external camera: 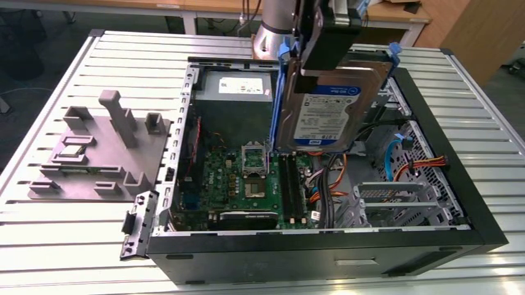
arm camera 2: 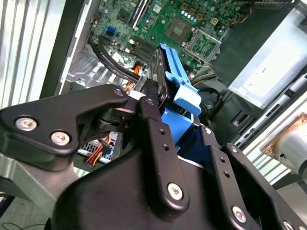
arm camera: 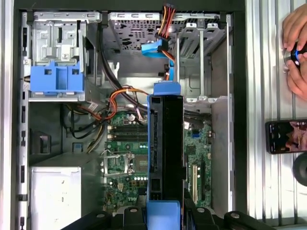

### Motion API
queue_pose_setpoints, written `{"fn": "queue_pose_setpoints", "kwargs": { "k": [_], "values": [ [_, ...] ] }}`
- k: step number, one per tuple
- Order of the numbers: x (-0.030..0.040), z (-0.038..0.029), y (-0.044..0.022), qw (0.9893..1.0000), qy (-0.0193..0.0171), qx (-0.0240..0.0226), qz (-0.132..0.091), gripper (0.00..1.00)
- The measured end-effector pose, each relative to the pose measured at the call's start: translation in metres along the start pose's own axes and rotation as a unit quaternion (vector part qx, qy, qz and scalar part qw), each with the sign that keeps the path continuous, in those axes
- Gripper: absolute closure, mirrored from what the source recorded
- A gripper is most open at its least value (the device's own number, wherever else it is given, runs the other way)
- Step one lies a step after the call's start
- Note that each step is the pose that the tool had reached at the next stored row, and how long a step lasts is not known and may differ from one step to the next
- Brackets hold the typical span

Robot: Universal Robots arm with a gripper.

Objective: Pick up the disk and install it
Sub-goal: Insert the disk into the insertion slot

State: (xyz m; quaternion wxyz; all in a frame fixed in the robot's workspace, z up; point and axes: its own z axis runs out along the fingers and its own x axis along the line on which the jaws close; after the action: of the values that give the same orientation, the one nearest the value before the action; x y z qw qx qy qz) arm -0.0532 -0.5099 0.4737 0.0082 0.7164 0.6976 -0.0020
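Black gripper is clamped on the disk, a flat silver rectangular drive with a white-and-blue label in a blue plastic carrier. We see the disk hanging upright, label facing out in the exterior view, above the open black tower case lying on its side on the slatted pale metal worktop

- First wrist view: disk seen edge-on, over the green motherboard, apart from everything inside the case
- Grey metal drive cage sits near the case's front, on the exterior view's right; a narrow blue plastic bracket sits in a bay
- Bundle of orange and red cables runs beside the cage
- A person's hand rests on the worktop outside the case wall

Our judgement for the carry: hold the grip on the carrier edges firm but not crushing; stay high enough that the lower edge clears the motherboard parts and the cable bundle; square the carrier's long sides to the cage rails before any descent; move slowly, since a tilted disk could catch on the cage lip or snag a cable
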Motion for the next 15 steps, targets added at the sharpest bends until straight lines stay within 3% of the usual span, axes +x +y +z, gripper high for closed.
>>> {"fn": "queue_pose_setpoints", "kwargs": {
  "k": [5, 6, 8, 10, 15],
  "values": [
    [-0.0037, 0.0004, 0.0105, 1.0, 0.0006, 0.0014, 0.0, 0.64],
    [-0.0051, 0.0006, 0.011, 1.0, 0.0034, 0.0015, 0.0, 0.64],
    [-0.0079, 0.0009, 0.0115, 0.9999, 0.0153, 0.0018, 0.0, 0.64],
    [-0.0116, 0.0009, 0.0118, 0.9998, 0.0216, 0.0019, 0.0, 0.64],
    [-0.0221, 0.0013, 0.0136, 0.9998, 0.0221, 0.002, 0.0, 0.64]
  ]
}}
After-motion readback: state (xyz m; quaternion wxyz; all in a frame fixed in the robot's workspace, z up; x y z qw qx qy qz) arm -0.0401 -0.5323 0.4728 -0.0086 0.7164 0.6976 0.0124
